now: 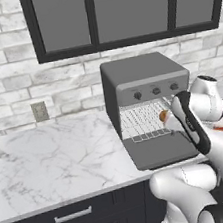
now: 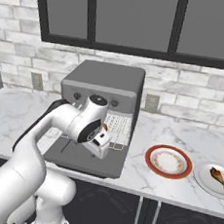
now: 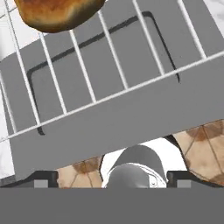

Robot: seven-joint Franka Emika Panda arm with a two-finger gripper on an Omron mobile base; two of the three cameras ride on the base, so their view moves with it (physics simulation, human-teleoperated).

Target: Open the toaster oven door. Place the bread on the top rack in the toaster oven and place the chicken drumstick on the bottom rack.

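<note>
On silvery wire-grid top rack (image 3: pixel 87 83): rounded golden-brown bread (image 3: pixel 57 13).

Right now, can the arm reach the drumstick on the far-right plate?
Probably yes: the chicken drumstick lies uncovered on its white plate, nothing above it, and the fingers are open and empty. It's far right, so a stretch.

The white marble tabletop (image 1: pixel 54 157) carries the toaster oven (image 2: pixel 104 91) against its back edge, a red-rimmed plate (image 2: pixel 168 161) to its right near the front edge, and a white plate (image 2: pixel 214 179) holding a chicken drumstick (image 2: pixel 219 176) farther right.
</note>
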